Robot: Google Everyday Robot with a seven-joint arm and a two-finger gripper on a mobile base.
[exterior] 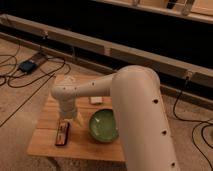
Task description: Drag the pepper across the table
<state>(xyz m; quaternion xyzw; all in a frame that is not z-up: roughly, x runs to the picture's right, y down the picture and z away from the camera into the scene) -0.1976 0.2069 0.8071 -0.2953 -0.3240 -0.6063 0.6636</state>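
The small wooden plank table [47, 142] stands in the middle of the camera view. My arm reaches over it from the right and bends down at the wrist. My gripper [75, 118] points down onto the tabletop between the dark bar [62, 134] and the green bowl [103, 125]. The pepper does not show; the arm and gripper cover the spot where the gripper meets the table.
A small white object [96, 100] lies on the table behind the bowl. Cables and a power brick [27, 65] lie on the floor to the left. A dark wall runs behind.
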